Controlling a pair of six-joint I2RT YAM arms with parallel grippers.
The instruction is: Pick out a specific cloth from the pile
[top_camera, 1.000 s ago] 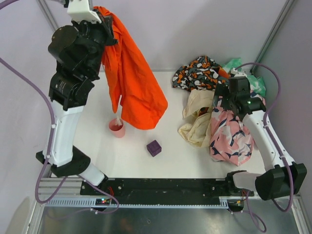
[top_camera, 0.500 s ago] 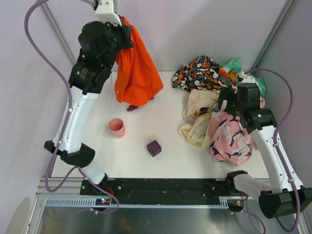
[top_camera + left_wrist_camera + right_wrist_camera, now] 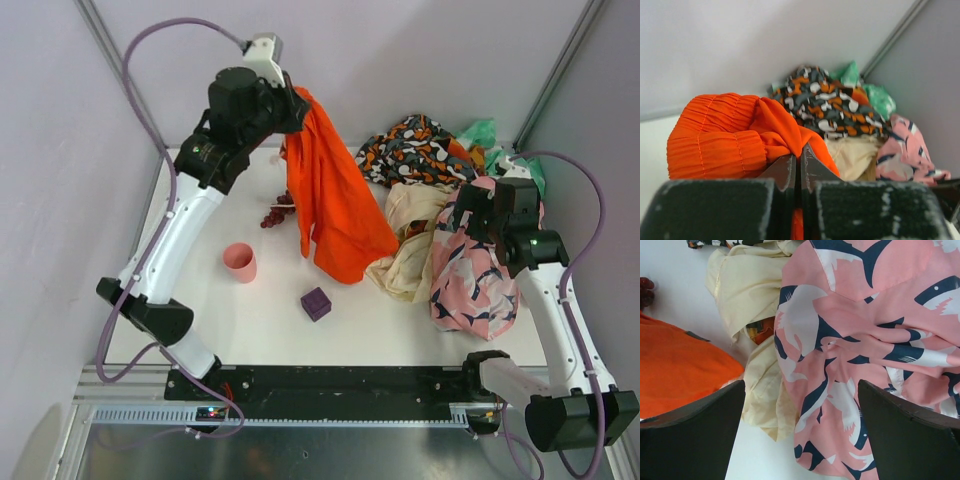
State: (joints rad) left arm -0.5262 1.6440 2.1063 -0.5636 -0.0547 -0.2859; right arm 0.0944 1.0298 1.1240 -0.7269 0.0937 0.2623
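Above the white table [image 3: 270, 325], we pinch the orange cloth [image 3: 335, 200] high in the left claw [image 3: 800, 165], to bring it to the pile [image 3: 420, 150] at three o'clock; the right claw [image 3: 801, 390] gapes empty.

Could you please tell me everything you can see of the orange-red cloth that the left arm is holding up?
The orange-red cloth is plain and bright, with no pattern. It looks like thin fabric, and a gathered, ribbed band shows in the left wrist view. The left claw is shut on its top edge, so it hangs in long folds over the table. Its lower end comes down beside the cream cloth; whether they touch I cannot tell.
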